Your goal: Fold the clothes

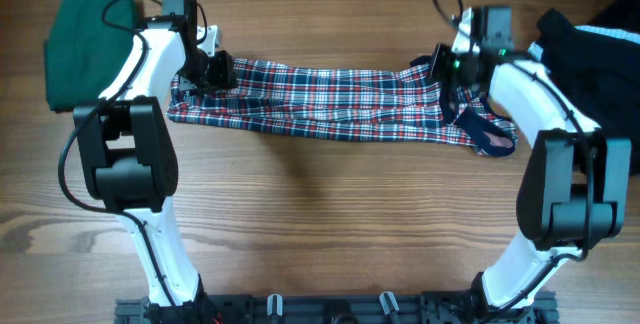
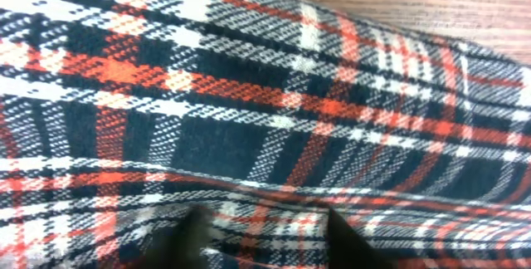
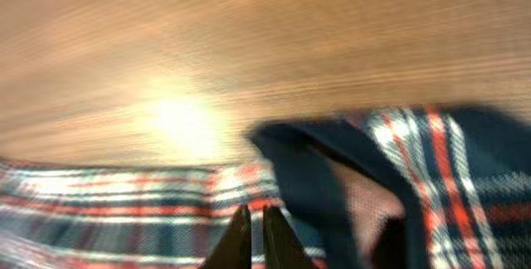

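Observation:
The plaid dress, red, white and navy, lies stretched in a long band across the table, with its navy trim at the right end. My left gripper is at the band's left end. In the left wrist view its fingers are spread apart and rest on the plaid cloth. My right gripper is at the right end. In the right wrist view its fingers are pinched together above the dress, next to a navy strap. That view is blurred.
A folded dark-green garment lies at the back left, just behind the left arm. A black garment with a white edge lies at the back right. Bare wooden table shows in front of the dress.

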`<action>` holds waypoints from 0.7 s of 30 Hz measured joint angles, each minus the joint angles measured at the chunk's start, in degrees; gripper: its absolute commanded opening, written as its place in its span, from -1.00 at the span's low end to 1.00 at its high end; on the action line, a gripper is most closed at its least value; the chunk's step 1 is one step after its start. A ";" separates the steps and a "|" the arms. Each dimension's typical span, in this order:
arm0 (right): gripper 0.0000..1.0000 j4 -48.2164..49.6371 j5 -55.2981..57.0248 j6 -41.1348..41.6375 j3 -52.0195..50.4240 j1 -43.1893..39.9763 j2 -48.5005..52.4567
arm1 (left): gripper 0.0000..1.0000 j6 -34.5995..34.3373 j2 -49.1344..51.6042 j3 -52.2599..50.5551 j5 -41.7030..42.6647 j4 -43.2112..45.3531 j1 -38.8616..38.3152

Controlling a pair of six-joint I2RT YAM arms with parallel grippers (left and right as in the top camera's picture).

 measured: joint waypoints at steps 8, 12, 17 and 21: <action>-0.33 -16.17 -7.10 0.13 13.03 0.00 -0.02 | -0.92 0.00 0.00 0.00 -0.13 -1.11 0.00; -0.31 -20.72 -8.31 -0.90 14.38 0.17 -0.02 | -0.92 0.00 0.00 0.00 -0.15 -1.14 0.00; -0.31 -24.20 -7.45 -3.52 14.38 3.15 -0.02 | -0.92 0.00 0.00 0.00 -0.11 -2.97 0.04; -0.31 -22.58 -5.60 -4.09 13.60 7.85 -0.02 | -0.92 0.00 -0.50 0.00 -0.09 -5.99 0.55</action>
